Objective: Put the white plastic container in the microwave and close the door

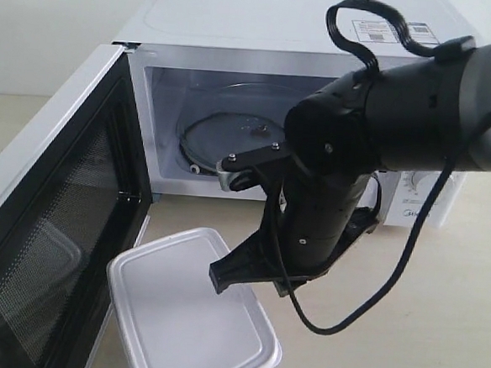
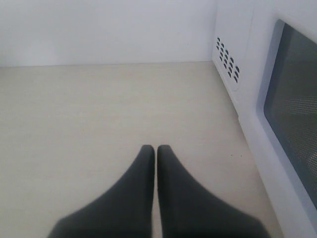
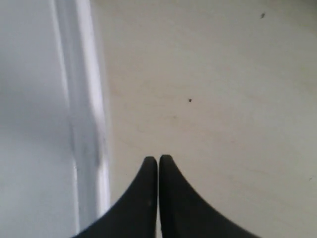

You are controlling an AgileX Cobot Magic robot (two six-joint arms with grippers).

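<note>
We are looking at a pale beige, faintly wood-grained flat tabletop [image 1: 462,334], which is spreading across the exterior view from three to five o'clock and showing again at nine o'clock. A plain white matte wall [image 1: 46,18] is rising behind it at ten o'clock. Soft, even light is falling across both. In the right wrist view, a tiny dark speck [image 3: 190,100] is dotting the tabletop.

The white plastic container [image 1: 190,315], lid on, sits flat just beside and below the right claw [image 1: 221,278]. Behind the claw stands the white microwave [image 1: 239,32], its mesh-windowed door [image 1: 47,246] swung wide open.
</note>
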